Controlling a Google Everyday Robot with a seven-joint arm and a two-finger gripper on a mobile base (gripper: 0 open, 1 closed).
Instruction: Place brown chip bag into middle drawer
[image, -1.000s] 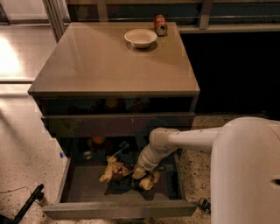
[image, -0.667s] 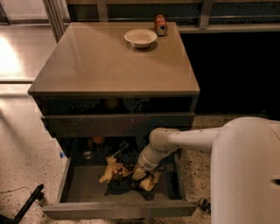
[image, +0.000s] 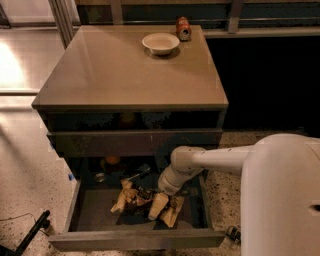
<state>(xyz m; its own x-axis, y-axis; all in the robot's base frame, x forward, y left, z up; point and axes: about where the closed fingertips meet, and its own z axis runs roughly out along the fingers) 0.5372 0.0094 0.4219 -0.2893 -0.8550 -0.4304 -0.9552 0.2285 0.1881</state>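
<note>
The brown chip bag (image: 129, 199) lies crumpled on the floor of the middle drawer (image: 100, 241), in the lower centre of the frame, with its dark middle between 2 tan ends that spread left and right. The drawer is pulled out toward the bottom edge, its plain front panel nearest the viewer. The gripper (image: 159, 204) is down inside the drawer, right at the bag's right half and overlapping it; it is open and does not clamp the bag. The white arm (image: 215, 157) reaches in from the lower right and bends down at an elbow above the drawer. Just above the opening sits the closed upper drawer front (image: 135, 142). On the cabinet top (image: 125, 80), near the upper centre, 1 white bowl (image: 160, 43) stands just beside 1 red-orange can (image: 183, 28).
</note>
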